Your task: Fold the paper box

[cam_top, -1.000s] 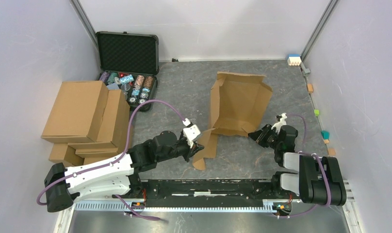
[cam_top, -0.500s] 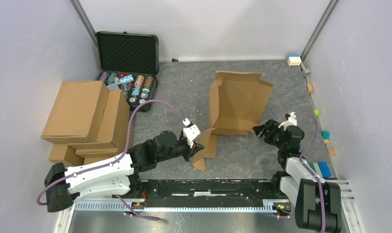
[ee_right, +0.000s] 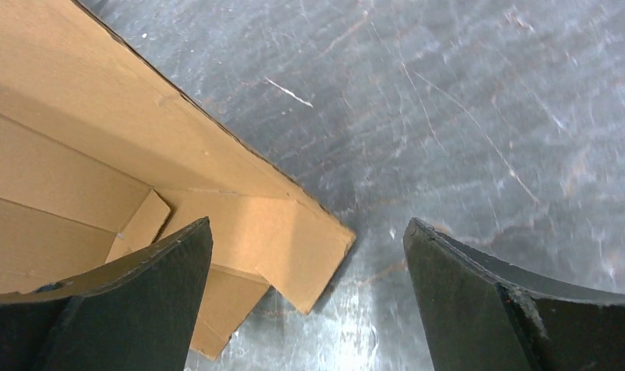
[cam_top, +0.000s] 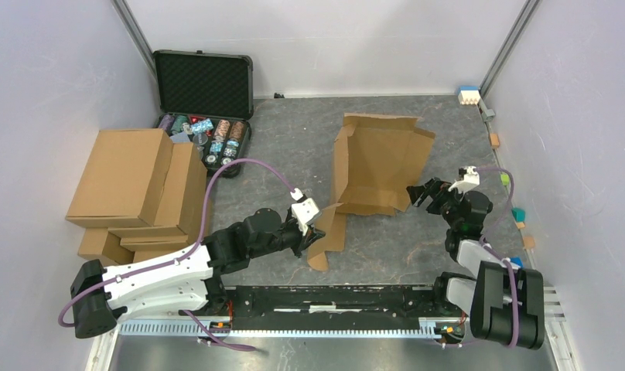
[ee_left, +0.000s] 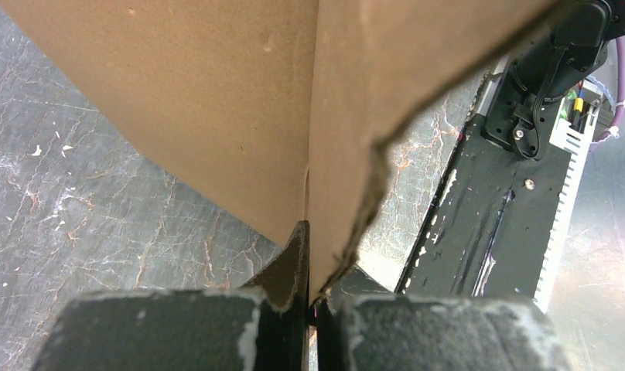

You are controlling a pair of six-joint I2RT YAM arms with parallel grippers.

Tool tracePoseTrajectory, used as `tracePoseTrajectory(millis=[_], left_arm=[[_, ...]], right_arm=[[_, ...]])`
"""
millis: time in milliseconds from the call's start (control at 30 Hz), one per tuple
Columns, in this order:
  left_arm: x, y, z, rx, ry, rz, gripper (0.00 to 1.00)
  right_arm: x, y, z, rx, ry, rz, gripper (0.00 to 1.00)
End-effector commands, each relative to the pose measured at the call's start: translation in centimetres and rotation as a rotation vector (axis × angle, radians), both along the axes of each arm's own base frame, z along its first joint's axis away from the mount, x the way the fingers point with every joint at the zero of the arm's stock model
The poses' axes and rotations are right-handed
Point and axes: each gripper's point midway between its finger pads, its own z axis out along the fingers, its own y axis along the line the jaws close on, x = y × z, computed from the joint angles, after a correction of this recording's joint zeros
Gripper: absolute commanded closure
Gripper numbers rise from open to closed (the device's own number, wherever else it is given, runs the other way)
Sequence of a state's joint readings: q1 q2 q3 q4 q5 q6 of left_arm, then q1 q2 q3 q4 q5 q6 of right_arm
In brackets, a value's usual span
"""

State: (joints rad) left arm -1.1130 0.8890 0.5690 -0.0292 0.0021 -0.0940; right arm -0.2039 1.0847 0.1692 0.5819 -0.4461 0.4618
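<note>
The paper box (cam_top: 379, 162) is a brown cardboard sheet lying partly folded in the middle of the table, with its left wall raised. My left gripper (cam_top: 313, 230) is shut on the box's near left flap (ee_left: 216, 93), which is pinched between the black fingers (ee_left: 290, 267) in the left wrist view. My right gripper (cam_top: 419, 193) hovers open just off the box's near right corner. That cardboard corner (ee_right: 240, 209) shows in the right wrist view between the spread fingertips (ee_right: 162, 270), and neither of them touches it.
A pile of brown cartons (cam_top: 135, 193) stands at the left. Behind it is an open black case (cam_top: 205, 81) holding chips. Small coloured blocks (cam_top: 518, 212) line the right edge. The black base rail (cam_top: 332, 297) runs along the near edge.
The right gripper has opened wide and swung up and to the right, away from the box's near right edge. The box's right side has settled a little. The left arm is unchanged.
</note>
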Motion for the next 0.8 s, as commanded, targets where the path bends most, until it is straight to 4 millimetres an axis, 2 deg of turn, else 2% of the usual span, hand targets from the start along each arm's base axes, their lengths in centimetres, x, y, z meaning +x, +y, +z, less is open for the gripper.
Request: tracePoseTrajectory(millis=[0,100,200,267,433,533,567,767], left_arm=[[-0.7,-0.1,-0.2,0.003,0.051,-0.009,0.98],[-0.8,-0.1,-0.3,0.005,0.052,-0.012,0.98],[-0.8,0.0,-0.2,0.001,0.051,-0.009,0.98],[-0.7,0.1,-0.2,0.000,0.049,-0.006,0.98],[-0.7,0.0,0.0,-0.012,0.047,-0.005,0.98],[-0.8,0.0,0.0,-0.013,0.049,-0.007,0.98],[-0.8,0.0,-0.1,-0.009,0.051,-0.006,0.98],[-0.8,0.0,-0.2,-0.009,0.056,-0.005,0.98]], right_arm=[[2.3,0.6,3.1,-0.056,-0.182,0.091,0.02],[2.6,1.7,3.2,0.007,-0.204,0.131,0.02],[2.5,3.8,1.8,0.018,-0.164,0.208,0.02],[2.1,4.4,0.7,-0.021,-0.141,0.224,0.02],[1.6,4.9,-2.0,-0.161,-0.052,0.243,0.02],[1.2,4.9,-2.1,-0.186,-0.050,0.237,0.02],[0.9,5.5,-2.5,-0.202,-0.036,0.258,0.02],[0.7,5.3,-3.9,-0.311,0.035,0.250,0.02]])
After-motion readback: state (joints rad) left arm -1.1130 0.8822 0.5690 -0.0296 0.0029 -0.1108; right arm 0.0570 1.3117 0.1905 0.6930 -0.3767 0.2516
